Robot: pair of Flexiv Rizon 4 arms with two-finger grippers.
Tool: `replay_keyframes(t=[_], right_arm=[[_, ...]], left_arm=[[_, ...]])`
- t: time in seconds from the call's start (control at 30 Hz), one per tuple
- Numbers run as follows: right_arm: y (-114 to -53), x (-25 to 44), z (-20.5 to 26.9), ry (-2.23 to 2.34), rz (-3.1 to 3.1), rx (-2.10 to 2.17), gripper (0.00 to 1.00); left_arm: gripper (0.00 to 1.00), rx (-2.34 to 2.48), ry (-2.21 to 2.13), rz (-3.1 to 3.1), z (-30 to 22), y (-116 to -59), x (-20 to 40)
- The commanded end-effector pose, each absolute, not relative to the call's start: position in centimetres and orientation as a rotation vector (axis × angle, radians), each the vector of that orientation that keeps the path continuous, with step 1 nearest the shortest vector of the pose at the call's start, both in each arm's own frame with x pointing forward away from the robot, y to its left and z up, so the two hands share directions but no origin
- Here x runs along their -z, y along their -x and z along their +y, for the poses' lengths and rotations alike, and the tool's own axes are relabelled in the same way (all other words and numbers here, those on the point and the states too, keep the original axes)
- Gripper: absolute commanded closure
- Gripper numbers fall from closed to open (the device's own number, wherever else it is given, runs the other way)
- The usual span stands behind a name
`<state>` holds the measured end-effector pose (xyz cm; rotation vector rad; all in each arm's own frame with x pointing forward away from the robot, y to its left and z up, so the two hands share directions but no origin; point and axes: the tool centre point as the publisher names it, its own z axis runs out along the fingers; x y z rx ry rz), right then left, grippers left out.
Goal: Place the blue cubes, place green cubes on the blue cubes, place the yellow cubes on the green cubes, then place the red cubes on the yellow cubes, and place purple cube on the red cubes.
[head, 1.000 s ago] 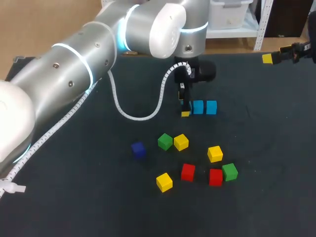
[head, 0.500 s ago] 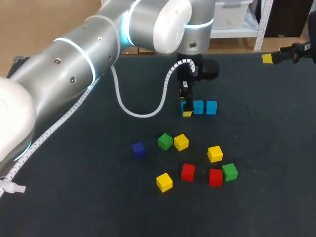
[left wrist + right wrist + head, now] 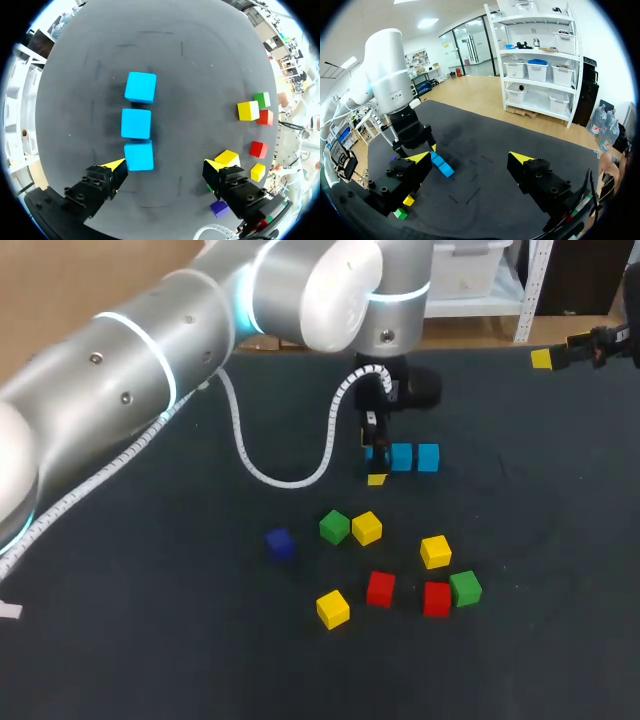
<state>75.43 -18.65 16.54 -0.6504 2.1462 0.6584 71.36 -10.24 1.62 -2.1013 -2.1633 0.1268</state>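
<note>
The table (image 3: 540,670) has a matte, near-black surface, and every task piece on it is a small, smooth cube with crisp square edges. Three blue cubes (image 3: 136,123) lie close together in a straight row. The nearest one sits just inside one yellow-tipped finger of the left tool (image 3: 165,165), whose fingers stand wide apart and hold nothing; whether that finger touches the cube cannot be told. The left wrist view shows all three blue cubes. The head view shows only two plainly, the third being mostly hidden behind the tool at the end of the glossy silver-white left arm (image 3: 150,350) with its coiled white cable. The head view also lays out the loose group nearer the robot: two green cubes (image 3: 335,527), three yellow cubes (image 3: 367,528), two red cubes (image 3: 380,589) and the dark purple cube (image 3: 280,543), each resting directly on the table. One green and one yellow sit side by side, as do a red and the other green. A bare band of table separates this group from the blue row. The right tool (image 3: 469,158) hovers by the far right edge of the table, spread wide and empty, well apart from all the cubes.
</note>
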Motion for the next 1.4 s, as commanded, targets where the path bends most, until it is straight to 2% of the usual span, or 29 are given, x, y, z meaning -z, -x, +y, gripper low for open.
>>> replay_keyframes(t=[0.03,1.4], right_arm=[[-75.5,-16.5,-18.7,0.652,2.142,-0.662,0.00],[-75.5,-16.5,-18.7,0.652,2.142,-0.662,0.00]], left_arm=[[0.00,-0.127,2.110,-2.163,-9.8,-70.9,-1.5],[0.00,-0.055,2.025,-2.295,-10.6,-74.0,-0.3]])
